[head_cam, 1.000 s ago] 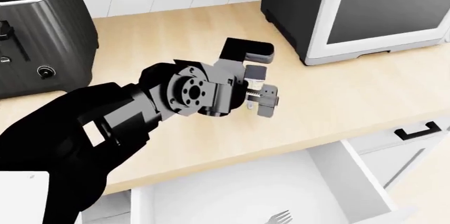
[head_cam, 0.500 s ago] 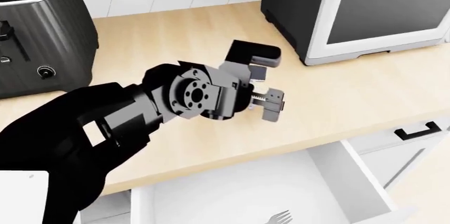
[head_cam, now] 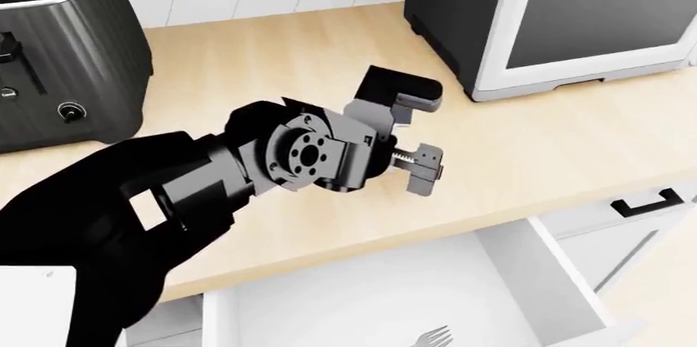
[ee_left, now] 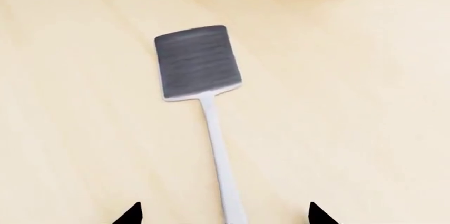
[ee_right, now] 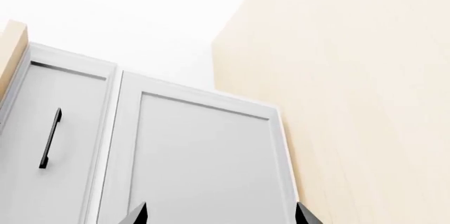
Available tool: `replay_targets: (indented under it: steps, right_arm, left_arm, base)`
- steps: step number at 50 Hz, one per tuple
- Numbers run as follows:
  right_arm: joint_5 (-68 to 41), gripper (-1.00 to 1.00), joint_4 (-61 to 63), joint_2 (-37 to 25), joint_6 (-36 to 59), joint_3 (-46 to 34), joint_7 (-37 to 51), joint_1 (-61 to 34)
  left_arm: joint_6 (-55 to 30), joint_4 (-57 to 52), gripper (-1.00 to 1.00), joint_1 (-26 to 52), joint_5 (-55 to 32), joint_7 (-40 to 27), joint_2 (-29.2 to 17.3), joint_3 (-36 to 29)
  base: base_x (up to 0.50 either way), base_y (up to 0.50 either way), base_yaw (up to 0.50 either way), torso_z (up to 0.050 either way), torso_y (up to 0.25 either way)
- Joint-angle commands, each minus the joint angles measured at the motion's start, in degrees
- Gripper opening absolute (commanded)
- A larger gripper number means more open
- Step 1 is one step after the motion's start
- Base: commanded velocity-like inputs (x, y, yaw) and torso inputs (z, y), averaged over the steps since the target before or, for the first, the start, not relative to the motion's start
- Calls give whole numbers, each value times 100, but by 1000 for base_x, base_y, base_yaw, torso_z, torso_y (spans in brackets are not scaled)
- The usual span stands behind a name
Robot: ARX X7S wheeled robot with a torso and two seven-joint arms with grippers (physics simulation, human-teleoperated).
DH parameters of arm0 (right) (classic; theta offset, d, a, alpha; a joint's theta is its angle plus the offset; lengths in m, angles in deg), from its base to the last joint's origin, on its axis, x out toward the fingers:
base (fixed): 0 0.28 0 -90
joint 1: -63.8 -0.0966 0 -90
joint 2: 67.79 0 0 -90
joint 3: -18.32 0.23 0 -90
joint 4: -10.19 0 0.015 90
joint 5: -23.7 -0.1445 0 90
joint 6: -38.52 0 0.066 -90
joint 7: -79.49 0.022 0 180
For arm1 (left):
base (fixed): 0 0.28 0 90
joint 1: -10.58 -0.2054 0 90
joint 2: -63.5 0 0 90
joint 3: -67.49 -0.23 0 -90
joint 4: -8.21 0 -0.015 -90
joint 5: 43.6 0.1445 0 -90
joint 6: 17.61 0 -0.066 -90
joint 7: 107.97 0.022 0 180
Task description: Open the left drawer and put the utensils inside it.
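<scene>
— Sliding the left gripper a touch toward three o'clock over the last second, in the head view, and keeping it about as wide as before.

— Meaning what for the job?

— Probably lining up for a pick. Through the left wrist view: fingers parted, gripping nothing, poised above the spatula with its pale handle running down between the two tips. No contact yet, as far as can be judged.

— And where exactly is that spatula?

— Flat on the counter, dark square head pointing away from the gripper toward the back wall. Hidden behind the gripper in the head view.

— Anything already put away?

— Yes: fork lying inside the open drawer, at six o'clock in the head view, only the tines showing at the frame edge. No shift there across the second.

— So half done?

— Seems so. Drawer pulled out, one utensil in, one still to lift and carry down toward six o'clock.

— Right side?

— Out of the head view. From its own camera: right gripper spread apart, empty, facing white cupboard doors well away from the action.

— Risk?

— Thin handle, flat on wood; easy to pinch badly or push away while closing.
</scene>
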Motion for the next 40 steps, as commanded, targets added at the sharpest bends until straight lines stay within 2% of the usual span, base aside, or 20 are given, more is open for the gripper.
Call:
replay_targets:
  steps: [1, 2, 23, 40]
  right_arm:
    - [-4, 100, 6, 0, 16, 3, -18, 3]
    - [-5, 100, 5, 1, 12, 0, -13, 0]
    - [-35, 100, 6, -5, 42, 36, -52, 41]
    - [6, 100, 8, -22, 55, 80, -81, 29]
  left_arm:
    - [-188, -57, 100, -295, -505, 68, 19, -84]
    - [-150, -9, -100, -313, -570, 98, 19, -81]
    - [-151, 216, -100, -390, -721, -67, 19, -103]
    - [-295, 336, -100, -358, -763, -530, 19, -108]
  base:
    - [0, 0, 0, 0, 0]
    - [0, 0, 0, 0, 0]
    - [0, 0, 0, 0, -5]
    - [0, 0, 0, 0, -4]
